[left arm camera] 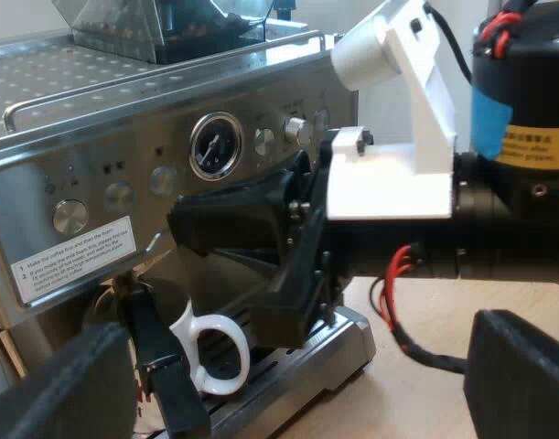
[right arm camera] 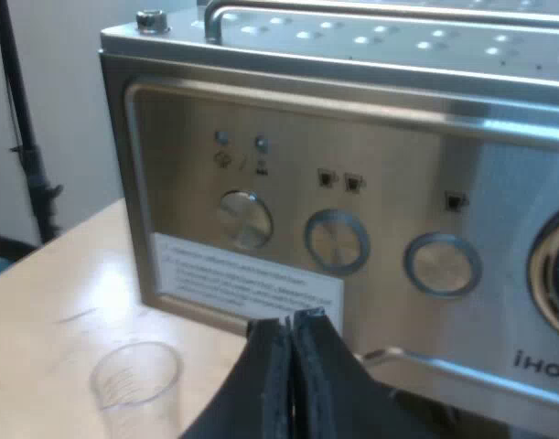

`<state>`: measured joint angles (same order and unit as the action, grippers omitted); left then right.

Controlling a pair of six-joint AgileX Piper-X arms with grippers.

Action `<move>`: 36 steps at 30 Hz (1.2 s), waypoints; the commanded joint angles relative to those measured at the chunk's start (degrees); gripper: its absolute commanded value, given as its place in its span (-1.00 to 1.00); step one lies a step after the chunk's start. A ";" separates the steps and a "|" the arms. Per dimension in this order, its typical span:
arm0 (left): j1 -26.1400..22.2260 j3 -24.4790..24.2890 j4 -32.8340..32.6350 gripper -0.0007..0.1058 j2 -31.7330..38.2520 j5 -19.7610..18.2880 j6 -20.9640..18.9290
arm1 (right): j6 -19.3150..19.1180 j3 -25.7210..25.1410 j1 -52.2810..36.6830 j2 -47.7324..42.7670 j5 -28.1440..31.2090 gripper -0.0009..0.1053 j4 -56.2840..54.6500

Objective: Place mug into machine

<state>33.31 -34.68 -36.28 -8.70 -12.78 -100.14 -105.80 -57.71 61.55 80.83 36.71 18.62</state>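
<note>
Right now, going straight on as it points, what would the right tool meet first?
The right tool probably meets the espresso machine, at its front panel near the white label; depth unclear.

left gripper (left arm camera: 288, 402) fingers spread wide | right gripper (left arm camera: 201, 229) close at espresso machine (left arm camera: 105, 137) front (just under the round gauge (left arm camera: 215, 144)) | mug (left arm camera: 217, 355) white handle shows at drip tray (left arm camera: 343, 343) | bean hopper (left arm camera: 123, 27) sits atop machine

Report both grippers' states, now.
Left gripper: open, holding nothing.
Right gripper: shut, with nothing visible in its grip.
</note>
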 commanded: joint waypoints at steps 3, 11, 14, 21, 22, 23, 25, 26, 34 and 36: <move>0.15 -0.34 0.43 0.51 0.37 0.10 -0.31 | -0.73 -2.14 -0.77 1.64 2.12 -0.98 0.92; 0.15 -0.34 0.43 0.51 0.37 0.10 -0.31 | -0.73 -3.53 -4.13 3.06 2.12 -0.98 0.92; 0.15 -0.34 0.43 0.51 0.37 0.10 -0.31 | -0.73 -3.53 -5.42 3.06 2.12 -0.98 0.92; 0.15 -0.34 0.43 0.51 0.37 0.10 -0.31 | 0.67 -3.53 -7.01 3.06 2.12 -0.98 0.92; 0.15 -0.34 0.43 0.51 0.37 0.10 -0.31 | 0.71 -3.53 -7.10 3.06 2.01 -0.98 0.92; 0.15 -0.34 0.43 0.51 0.37 0.10 -0.31 | 0.71 -3.53 -7.08 3.06 2.01 -0.98 0.92; 0.15 -0.34 0.43 0.51 0.37 0.10 -0.31 | 0.71 -3.53 -7.36 3.06 2.04 -0.98 0.92; 0.15 -0.34 0.43 0.51 0.37 0.10 -0.31 | 0.71 -3.53 -7.36 3.06 2.04 -0.98 0.92; 0.15 -0.34 0.43 0.51 0.37 0.10 -0.31 | 1.15 -3.53 -7.36 4.02 2.04 -0.98 0.56; 0.15 -0.34 0.43 0.51 0.37 0.10 -0.31 | 1.19 -3.53 -7.36 4.37 2.04 -0.98 0.57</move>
<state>33.31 -34.68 -36.28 -8.70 -12.78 -100.14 -104.50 -60.70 55.55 84.37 38.07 18.74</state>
